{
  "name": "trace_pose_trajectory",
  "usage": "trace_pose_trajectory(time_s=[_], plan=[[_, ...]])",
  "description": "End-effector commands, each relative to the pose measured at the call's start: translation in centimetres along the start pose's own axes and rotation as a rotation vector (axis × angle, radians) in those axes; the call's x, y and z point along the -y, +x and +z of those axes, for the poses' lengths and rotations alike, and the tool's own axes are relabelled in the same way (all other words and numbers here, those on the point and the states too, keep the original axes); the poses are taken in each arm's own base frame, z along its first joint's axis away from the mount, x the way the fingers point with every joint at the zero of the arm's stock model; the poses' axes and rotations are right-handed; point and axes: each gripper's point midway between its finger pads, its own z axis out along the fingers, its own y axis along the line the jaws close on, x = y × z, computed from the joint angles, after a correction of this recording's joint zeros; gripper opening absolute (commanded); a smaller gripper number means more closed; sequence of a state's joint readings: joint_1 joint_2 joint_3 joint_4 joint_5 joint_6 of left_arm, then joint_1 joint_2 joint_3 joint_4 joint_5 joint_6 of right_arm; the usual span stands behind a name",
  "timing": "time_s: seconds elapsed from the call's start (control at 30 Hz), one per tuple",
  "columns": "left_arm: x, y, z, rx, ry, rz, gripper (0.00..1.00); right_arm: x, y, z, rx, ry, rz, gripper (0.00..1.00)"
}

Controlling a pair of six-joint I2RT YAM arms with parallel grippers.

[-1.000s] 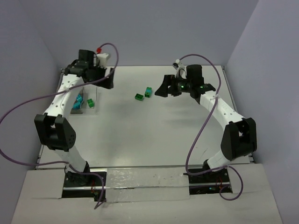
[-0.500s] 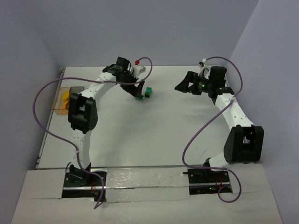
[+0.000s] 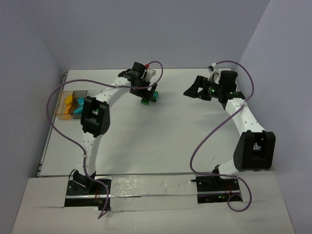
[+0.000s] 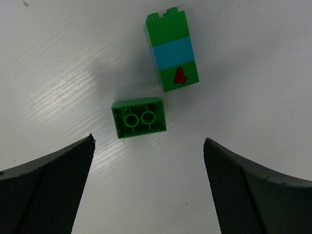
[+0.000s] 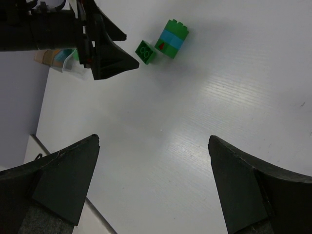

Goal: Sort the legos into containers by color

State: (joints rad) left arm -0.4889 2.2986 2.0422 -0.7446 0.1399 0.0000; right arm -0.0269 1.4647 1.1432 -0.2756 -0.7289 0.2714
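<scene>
Two legos lie at the table's far middle: a small green brick, underside up, and a green-cyan-green stack marked with a red 4. My left gripper hovers open just short of the green brick, holding nothing. My right gripper is open and empty, off to the right of both legos. At the far left are the containers: a brown-tinted tray holding orange and yellow pieces, a grey-tinted tray holding teal ones and a clear tray holding green.
The left arm's white links and purple cable arch over the table's left side. The left gripper shows in the right wrist view beside the trays. Grey walls close in the back and both sides.
My left arm has swung right from the trays to the green legos. My right arm has drawn back to the right, away from them. Both grippers stay open.
</scene>
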Motion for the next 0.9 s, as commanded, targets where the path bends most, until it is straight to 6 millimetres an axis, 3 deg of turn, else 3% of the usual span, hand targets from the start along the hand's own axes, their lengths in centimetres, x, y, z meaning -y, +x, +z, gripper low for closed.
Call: trace_pose_trajectory(time_s=[0.0, 0.5, 0.87], plan=[[0.0, -0.3, 0.8, 0.013, -0.105, -0.079, 0.99, -0.7, -0.5, -0.6, 0.028, -0.027, -0.021, 1.0], [-1.5, 1.3, 3.8, -0.034, -0.217, -0.103, 0.99, -0.8, -0.6, -0.9, 0.033, -0.038, -0.033, 1.0], [-0.8, 0.7, 5.1, -0.024, -0.168, -0.099, 0.71, -0.9, -0.7, -1.0, 0.039, -0.038, -0.04, 1.0]])
